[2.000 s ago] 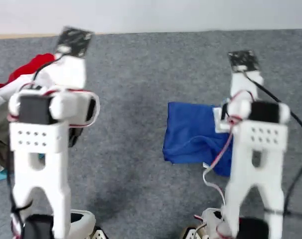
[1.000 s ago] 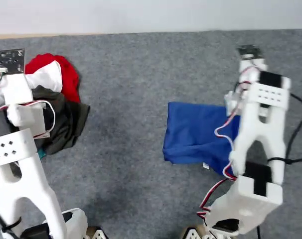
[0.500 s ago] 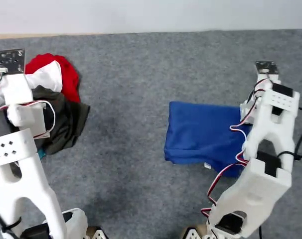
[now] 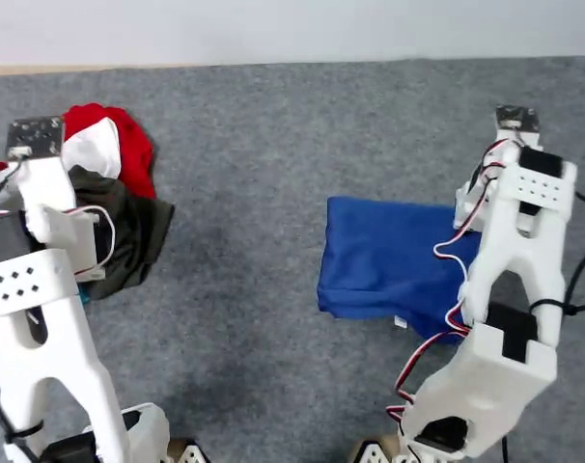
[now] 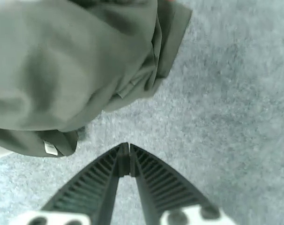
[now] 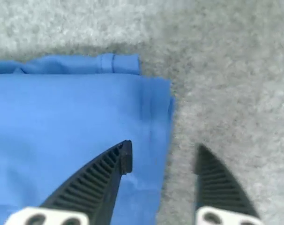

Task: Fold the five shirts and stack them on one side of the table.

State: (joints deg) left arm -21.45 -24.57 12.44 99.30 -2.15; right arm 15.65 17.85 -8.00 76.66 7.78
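While the blue shirt is lying partly folded on the tabletop, the right hand is hovering spread apart above that shirt's side hem, the nearer arm by far. Well apart from the blue shirt, the left hand is hanging pinched together by the heaped shirts.

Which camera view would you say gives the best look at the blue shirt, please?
The high view: the blue shirt shows nearly whole, laid flat, with one side under the right arm. The right wrist view gives one hemmed corner of it, close up, beneath the open right gripper.
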